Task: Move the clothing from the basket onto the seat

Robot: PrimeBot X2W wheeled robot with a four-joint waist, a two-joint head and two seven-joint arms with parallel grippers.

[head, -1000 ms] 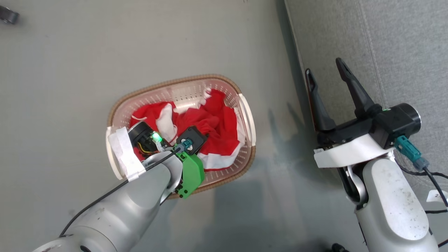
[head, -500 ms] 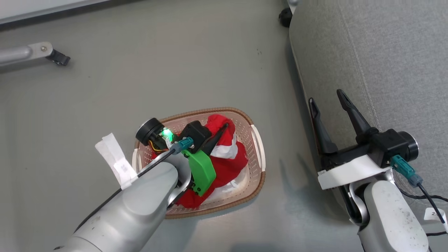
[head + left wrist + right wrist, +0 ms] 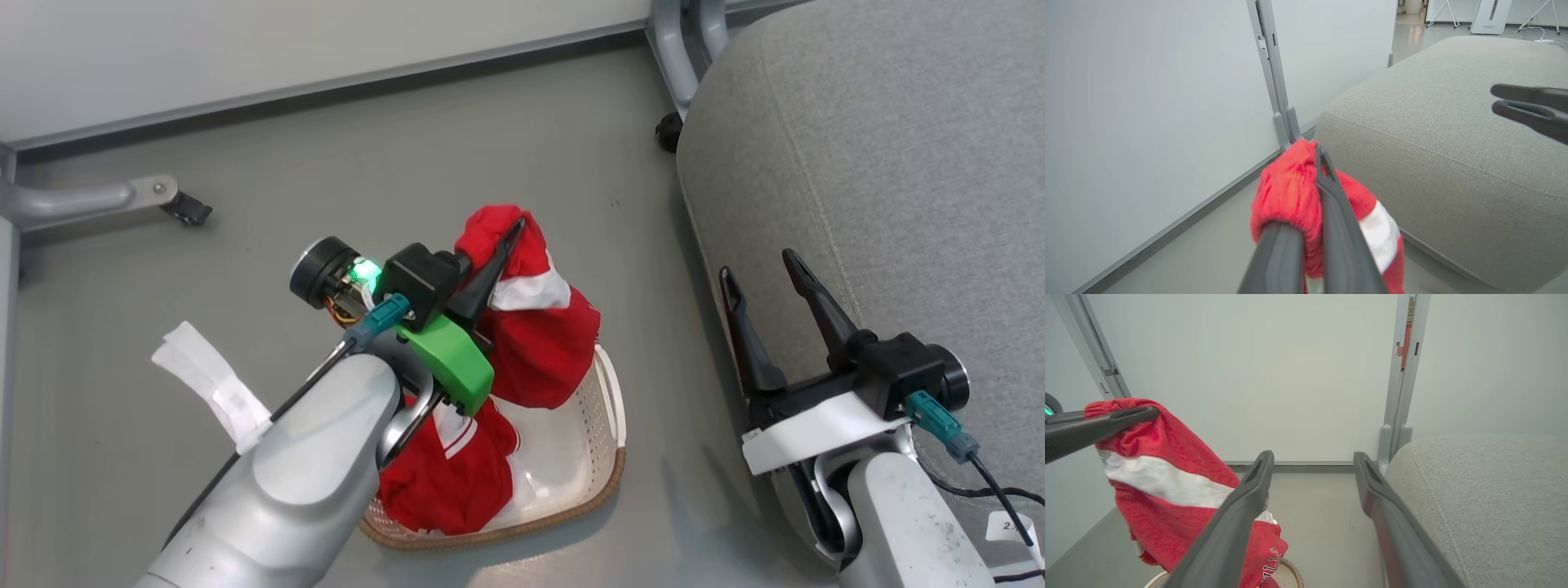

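Note:
My left gripper is shut on the red clothing and holds it up over the basket. The cloth, with its white stripe, hangs from the fingertips. More red fabric with white trim reaches down into the cream basket, and I cannot tell whether it is a separate piece. The left wrist view has the fingers pinching a red bunch, with the grey seat beyond. My right gripper stands open and empty beside the seat. Between its fingers I see floor and pale wall, and the hanging clothing is to its left.
A pale partition wall runs along the back. Its grey metal foot with a castor lies at the left. Another foot and castor stand by the seat's far corner. Grey floor surrounds the basket.
My left gripper has risen out of the basket with the clothing in its grip. The head camera has tilted up, bringing the wall into view. The right gripper stays open.

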